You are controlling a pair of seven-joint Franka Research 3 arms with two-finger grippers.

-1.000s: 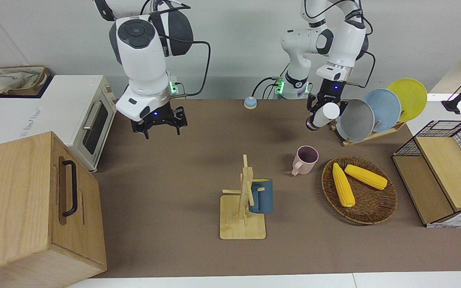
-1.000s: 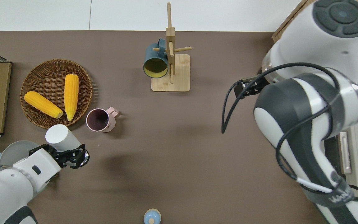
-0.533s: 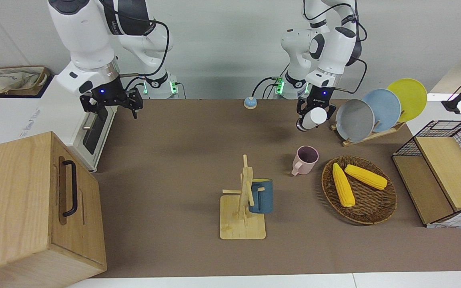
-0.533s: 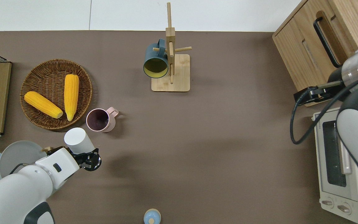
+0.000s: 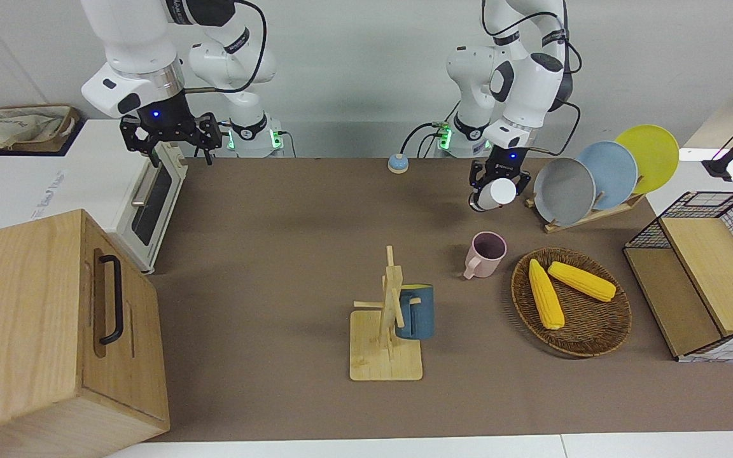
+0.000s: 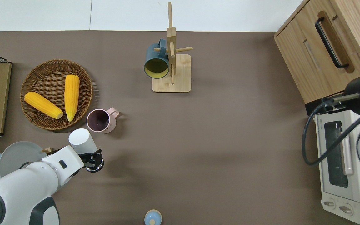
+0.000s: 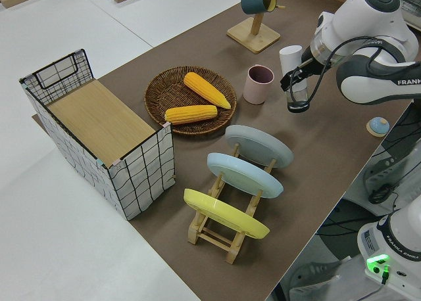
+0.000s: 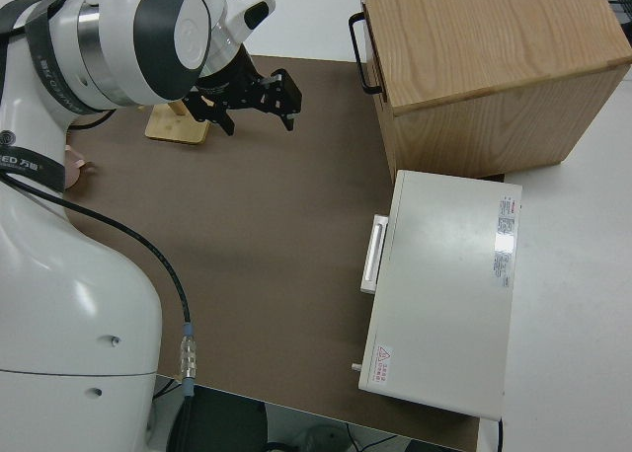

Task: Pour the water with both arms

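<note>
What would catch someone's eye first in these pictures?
The left hand holds a white bottle tilted in the air, nearer to the robots than the pink mug. Two bright yellow corn cobs lie in a wicker basket beside that mug. The right arm is moving.

worktop (image 5: 277,267): we see a plain brown mat
held bottle (image 6: 79,139): white
mug (image 5: 487,253): pink, darker inside
hanging mug (image 5: 415,312): dark blue; yellow inside
basket (image 5: 595,331): brown woven wicker
2 corn cobs (image 5: 544,294): yellow
3 plates (image 5: 565,189): we count grey, light blue, yellow
oven (image 5: 112,184): white
cabinet (image 5: 35,331): light wood, black handle
arms (image 5: 519,70): glossy white, black cables
</note>
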